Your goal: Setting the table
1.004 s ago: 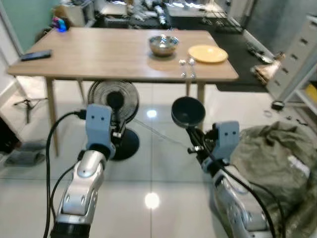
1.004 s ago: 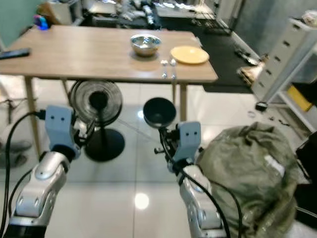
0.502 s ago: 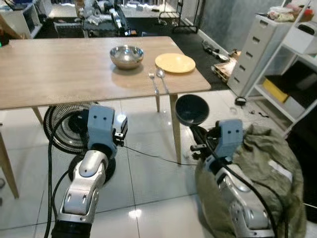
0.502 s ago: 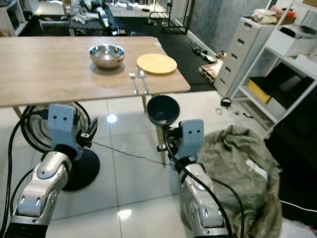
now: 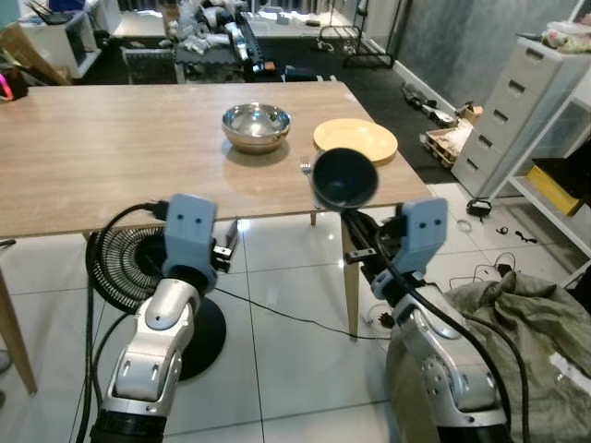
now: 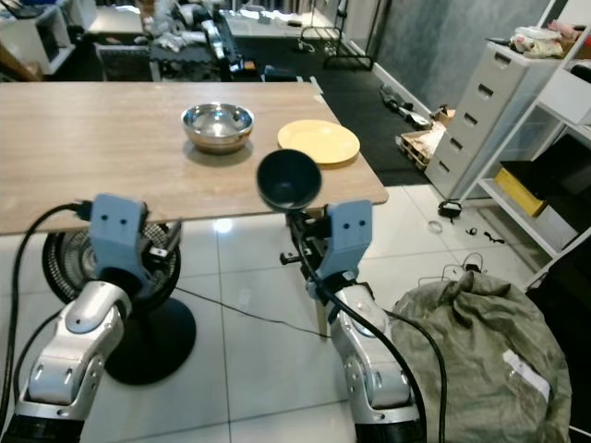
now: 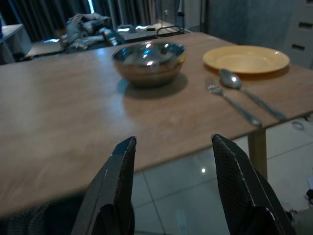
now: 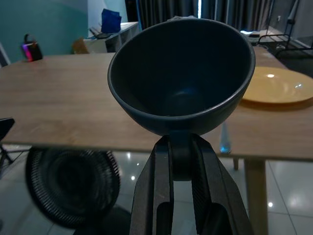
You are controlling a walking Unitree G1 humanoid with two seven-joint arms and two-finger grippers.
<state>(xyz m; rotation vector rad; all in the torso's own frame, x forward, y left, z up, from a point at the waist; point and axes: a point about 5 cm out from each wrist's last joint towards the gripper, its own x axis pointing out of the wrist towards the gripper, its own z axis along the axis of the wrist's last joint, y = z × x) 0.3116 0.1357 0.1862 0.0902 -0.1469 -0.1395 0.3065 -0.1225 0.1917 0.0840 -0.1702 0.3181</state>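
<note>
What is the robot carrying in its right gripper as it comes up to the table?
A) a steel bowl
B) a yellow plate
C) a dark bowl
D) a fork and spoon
C. The right gripper is pinched on the base of the dark bowl, while the yellow plate, the steel bowl and the cutlery lie on the table.

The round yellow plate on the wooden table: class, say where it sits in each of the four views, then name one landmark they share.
Left eye view: round yellow plate, right of the steel bowl, behind the dark bowl.
Right eye view: near the table's right edge.
Left wrist view: far right, beyond the spoon.
Right wrist view: right of the dark bowl held by the right gripper.
Shared landmark: the wooden table.
</note>
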